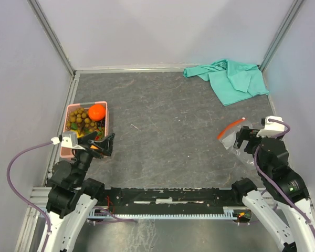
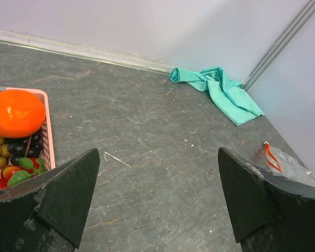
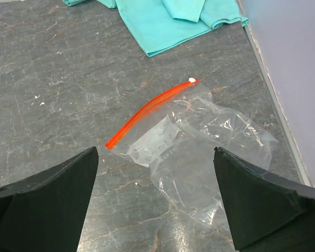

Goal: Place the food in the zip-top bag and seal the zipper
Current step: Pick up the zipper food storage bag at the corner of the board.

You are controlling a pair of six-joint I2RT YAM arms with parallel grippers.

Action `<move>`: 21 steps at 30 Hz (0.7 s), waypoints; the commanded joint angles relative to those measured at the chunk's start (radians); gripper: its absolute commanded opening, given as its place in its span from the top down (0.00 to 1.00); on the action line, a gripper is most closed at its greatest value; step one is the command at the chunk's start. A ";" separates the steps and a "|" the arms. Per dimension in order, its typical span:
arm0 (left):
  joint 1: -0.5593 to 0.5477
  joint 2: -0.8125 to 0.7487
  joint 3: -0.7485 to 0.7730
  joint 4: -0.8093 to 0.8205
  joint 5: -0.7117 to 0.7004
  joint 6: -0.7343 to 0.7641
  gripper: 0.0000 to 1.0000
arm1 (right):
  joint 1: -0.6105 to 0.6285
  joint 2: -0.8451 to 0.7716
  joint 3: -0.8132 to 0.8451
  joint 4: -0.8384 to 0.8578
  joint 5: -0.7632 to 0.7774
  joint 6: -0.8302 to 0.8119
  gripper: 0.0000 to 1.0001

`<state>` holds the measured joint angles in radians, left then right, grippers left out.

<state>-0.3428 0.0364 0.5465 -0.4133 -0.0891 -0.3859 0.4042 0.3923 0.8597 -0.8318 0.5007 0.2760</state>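
The food sits in a pink basket (image 1: 68,110) at the left: an orange (image 1: 96,111), brown berries (image 1: 77,121) and dark grapes (image 2: 22,148). The orange also shows in the left wrist view (image 2: 14,113). My left gripper (image 1: 101,144) is open and empty, just near of the basket. The clear zip-top bag (image 3: 210,152) lies crumpled and flat on the table at the right, its orange-red zipper (image 3: 149,110) toward the left. My right gripper (image 3: 156,207) is open and empty, hovering just near of the bag (image 1: 232,137).
A teal cloth (image 1: 231,79) lies crumpled at the back right corner. Grey walls enclose the table on three sides, with a metal rail along the right edge (image 3: 273,94). Dark stone tabletop (image 1: 168,121) spans between basket and bag.
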 commanded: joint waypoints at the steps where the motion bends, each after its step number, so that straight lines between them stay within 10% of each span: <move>1: -0.037 -0.016 0.002 0.037 -0.032 0.016 0.01 | 0.004 0.011 0.052 0.016 0.024 0.011 0.01; 21: -0.097 -0.004 0.002 0.028 -0.038 0.013 0.01 | 0.003 0.244 0.080 0.016 -0.091 0.034 0.01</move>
<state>-0.4362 0.0212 0.5465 -0.4141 -0.1062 -0.3859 0.4042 0.5594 0.8948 -0.8345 0.4438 0.2958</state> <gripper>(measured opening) 0.993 0.990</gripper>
